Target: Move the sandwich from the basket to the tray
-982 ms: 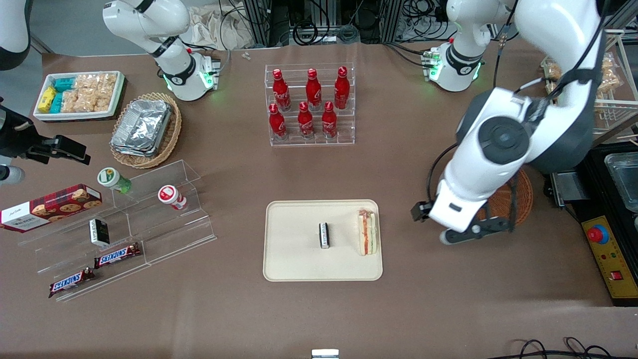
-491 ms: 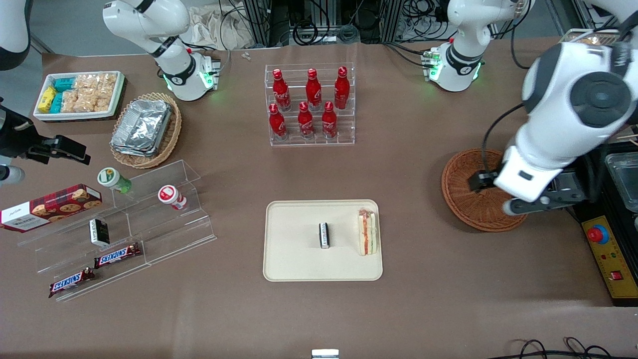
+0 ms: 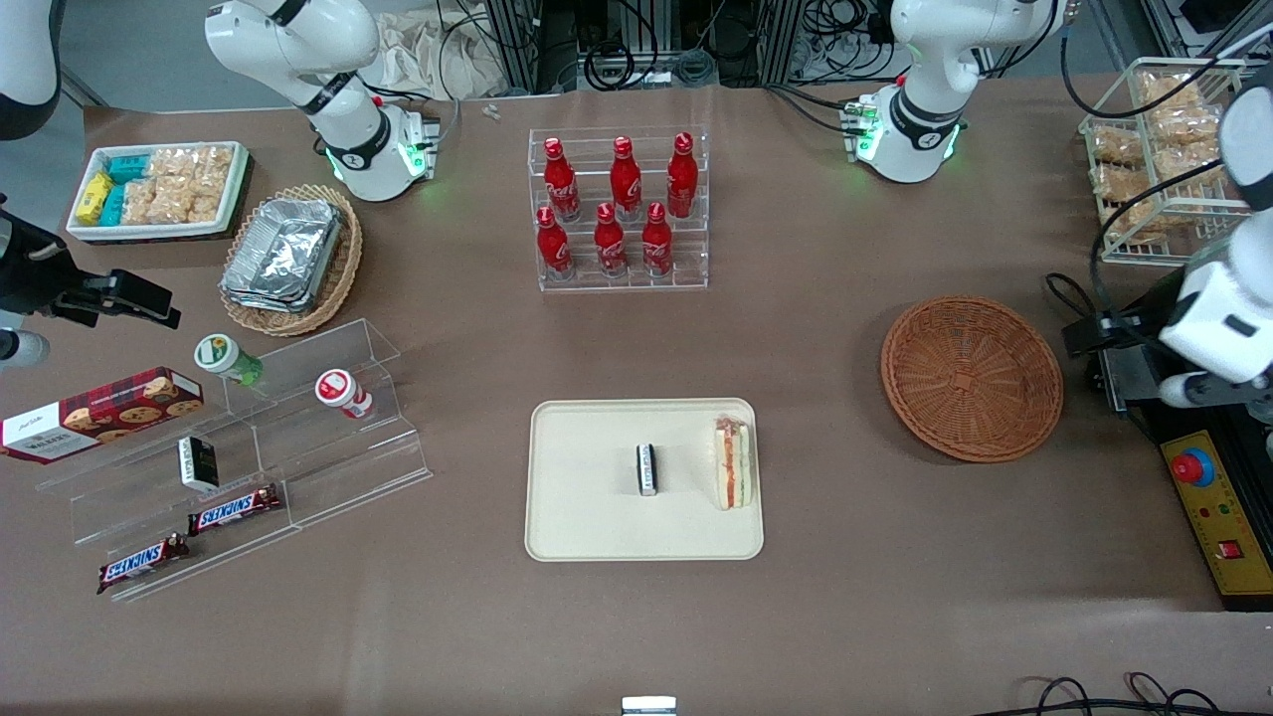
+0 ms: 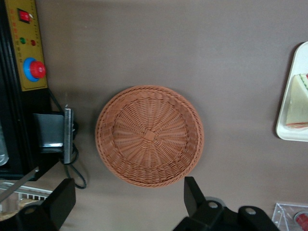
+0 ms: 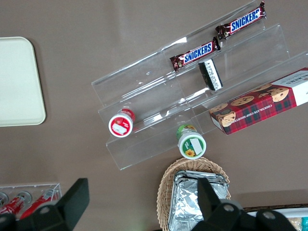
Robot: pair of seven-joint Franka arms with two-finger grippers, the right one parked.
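1. Sandwich (image 3: 733, 463) shows in the lower centre of the front view. It lies on the tray (image 3: 557, 537), close to the rim that faces the basket (image 3: 972, 378). Its long axis runs up and down the frame, alongside that rim. A small packet (image 3: 647, 468) lies near the tray's middle, apart from it. The basket holds nothing. The end effector (image 3: 1208, 390) hangs at mid-height at the frame's edge, at the working arm's end of the table. The basket lies between it and the tray, so the sandwich is well apart from it.

2. In the left wrist view, the end effector (image 4: 129, 183) has its two fingers spread wide with nothing between them. It looks down on the bare basket (image 4: 149, 135). Well apart from the basket, the sandwich (image 4: 297, 101) rests on the tray (image 4: 284, 130).

3. The right wrist view shows only a bare corner of the tray (image 5: 19, 82).

4. The placing looks finished, so I judge no further reach is needed.
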